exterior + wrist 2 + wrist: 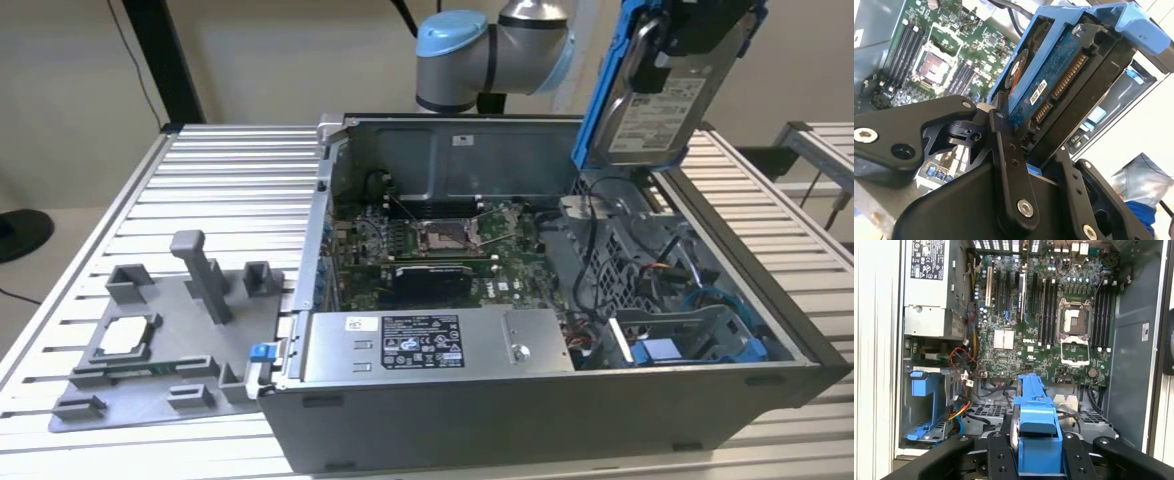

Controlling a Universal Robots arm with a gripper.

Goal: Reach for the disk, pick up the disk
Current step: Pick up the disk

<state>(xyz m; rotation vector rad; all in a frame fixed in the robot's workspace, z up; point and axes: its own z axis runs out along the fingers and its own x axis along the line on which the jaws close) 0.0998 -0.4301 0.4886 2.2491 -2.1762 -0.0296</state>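
So we've got the disk (663, 105) up in the air, well clear of the open case (534, 330), hanging near upright above its far corner on the exterior view's right. The gripper (694, 35) is clamped on it from the top, fingers pinching the blue bracket (603, 85) on both sides. The white label side faces the exterior camera.

In the second wrist view we're looking at the other face of the disk (1064, 85): blue circuit board, gold connector pins, small white sticker, with the black fingers (1009, 170) pressed against the bracket edge. In the first wrist view we see the bracket (1036, 425) edge-on, squeezed between the two fingers (1000, 460), with the motherboard (1044, 315) spread out below it.

Inside the case we can see the bare CPU socket (441, 237), the grey power supply (427, 345) with its white-and-black label along the near wall, and a blue drive cage (694, 340) at the exterior view's right end. Red and yellow cables (961, 407) sit beside a blue cage in the first wrist view.

Out on the slatted table (227, 170), on the exterior view's left, there's a grey fixture tray (160, 345) with a small square chip (123, 335) sitting in it, well apart from the gripper.
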